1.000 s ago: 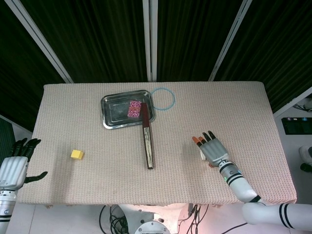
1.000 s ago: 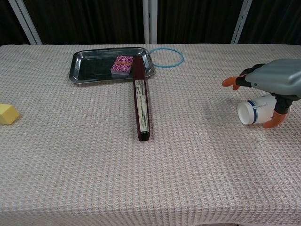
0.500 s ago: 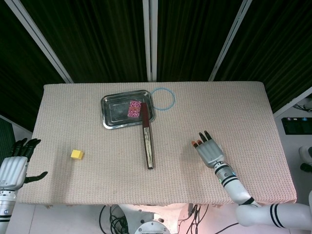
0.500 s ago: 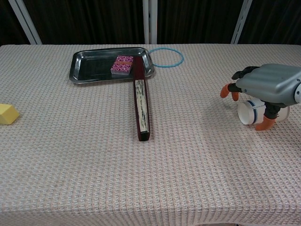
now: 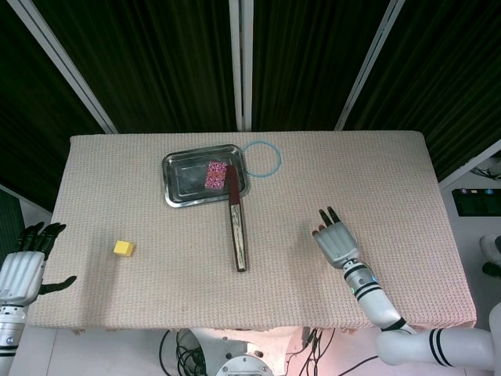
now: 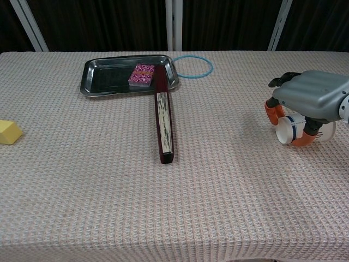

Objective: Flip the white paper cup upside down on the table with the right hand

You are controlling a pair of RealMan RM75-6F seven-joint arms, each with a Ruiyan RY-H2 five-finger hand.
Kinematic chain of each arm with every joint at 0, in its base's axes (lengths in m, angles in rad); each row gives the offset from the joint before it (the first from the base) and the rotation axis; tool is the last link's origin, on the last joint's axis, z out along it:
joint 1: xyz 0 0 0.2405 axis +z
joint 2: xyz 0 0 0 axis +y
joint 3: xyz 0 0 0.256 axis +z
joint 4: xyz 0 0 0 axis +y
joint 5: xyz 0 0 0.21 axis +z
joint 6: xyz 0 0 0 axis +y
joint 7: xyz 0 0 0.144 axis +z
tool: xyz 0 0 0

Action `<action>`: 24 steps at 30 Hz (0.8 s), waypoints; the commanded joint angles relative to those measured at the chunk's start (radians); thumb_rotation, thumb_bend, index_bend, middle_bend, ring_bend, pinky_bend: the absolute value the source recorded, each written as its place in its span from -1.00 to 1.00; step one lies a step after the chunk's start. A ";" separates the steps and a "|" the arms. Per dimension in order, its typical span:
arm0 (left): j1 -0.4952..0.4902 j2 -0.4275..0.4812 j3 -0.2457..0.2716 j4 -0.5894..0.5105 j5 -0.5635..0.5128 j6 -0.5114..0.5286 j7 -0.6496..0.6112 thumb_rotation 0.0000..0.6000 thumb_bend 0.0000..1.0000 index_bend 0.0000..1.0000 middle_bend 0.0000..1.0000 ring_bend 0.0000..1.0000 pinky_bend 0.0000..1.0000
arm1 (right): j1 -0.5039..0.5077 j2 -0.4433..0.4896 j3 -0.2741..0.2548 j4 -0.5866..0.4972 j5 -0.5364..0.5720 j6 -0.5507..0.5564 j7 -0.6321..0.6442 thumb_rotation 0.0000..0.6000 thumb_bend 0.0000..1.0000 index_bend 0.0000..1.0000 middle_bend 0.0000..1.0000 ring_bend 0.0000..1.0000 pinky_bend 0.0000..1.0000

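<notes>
The white paper cup lies on its side on the table's right part, its end facing left; a dark band runs round it. My right hand lies over the cup from above. Its orange-tipped fingers curl round the cup's far side and the thumb hooks under its near side, so the hand grips it. In the head view the right hand covers the cup entirely. My left hand hangs off the table's left edge, fingers apart and holding nothing.
A steel tray at the back holds a pink packet. A long dark box runs from the tray toward the front. A blue ring lies behind it, and a yellow cube sits at the left.
The right hand's fingers, spread above the cup a second ago, have curled down and closed round it. The cup has stayed in place. The left hand has not moved.
</notes>
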 commanded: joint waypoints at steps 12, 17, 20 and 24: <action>0.000 -0.001 -0.001 -0.001 -0.002 0.000 0.004 1.00 -0.91 -0.79 -0.83 -1.00 -0.88 | -0.086 0.015 0.105 0.048 -0.343 0.049 0.600 1.00 -0.71 0.12 0.03 -0.80 -1.00; 0.000 -0.001 -0.001 -0.001 -0.001 0.000 0.007 1.00 -0.91 -0.79 -0.83 -1.00 -0.88 | -0.135 -0.083 0.111 0.234 -0.495 0.092 1.057 1.00 -0.71 0.12 0.03 -0.80 -1.00; 0.000 -0.001 -0.001 -0.001 -0.002 0.000 0.007 1.00 -0.91 -0.79 -0.83 -1.00 -0.88 | -0.150 -0.132 0.115 0.319 -0.529 0.095 1.270 1.00 -0.72 0.12 0.03 -0.80 -1.00; 0.000 -0.002 -0.001 -0.001 -0.002 0.000 0.011 1.00 -0.91 -0.79 -0.83 -1.00 -0.88 | -0.165 -0.184 0.121 0.398 -0.550 0.093 1.498 1.00 -0.71 0.12 0.03 -0.80 -1.00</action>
